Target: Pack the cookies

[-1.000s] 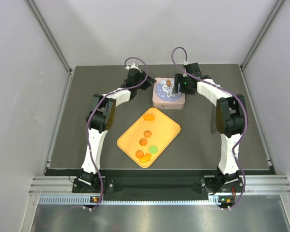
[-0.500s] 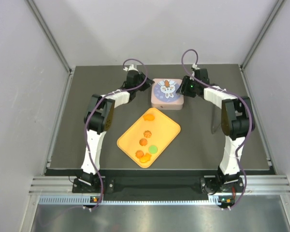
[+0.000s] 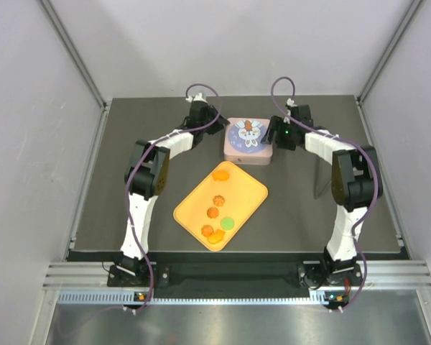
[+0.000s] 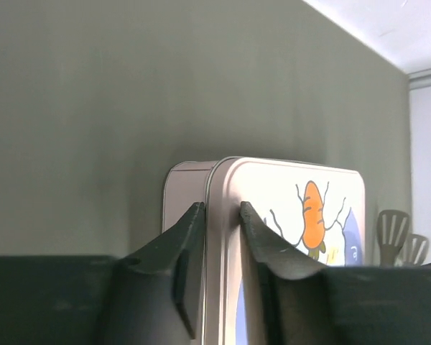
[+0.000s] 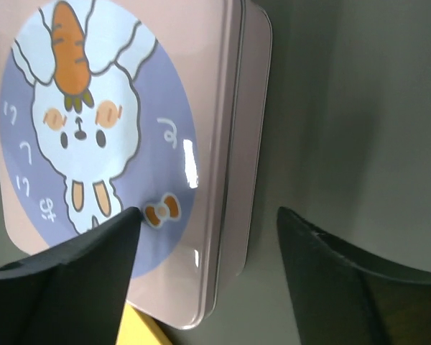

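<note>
Several small round cookies, mostly orange (image 3: 218,200) and one green (image 3: 228,223), lie on the orange tray (image 3: 250,192). The pink square tin (image 3: 248,141) stands behind the tray, its rabbit-and-carrot lid (image 5: 93,136) on it. My left gripper (image 3: 217,124) is at the tin's left side. In the left wrist view it (image 4: 222,214) is shut on the lid's rim (image 4: 223,180). My right gripper (image 3: 281,134) is open at the tin's right side. In the right wrist view it (image 5: 208,233) straddles the tin's right edge (image 5: 233,172), holding nothing.
The tray lies slantwise in the middle of the dark table (image 3: 144,208), its far corner close to the tin's front, as the right wrist view (image 5: 140,327) also shows. White walls and metal rails (image 3: 72,187) bound the table.
My right gripper has moved a little at the tin's right side. My left gripper has stayed at the tin's left edge. The cookies have not moved.
</note>
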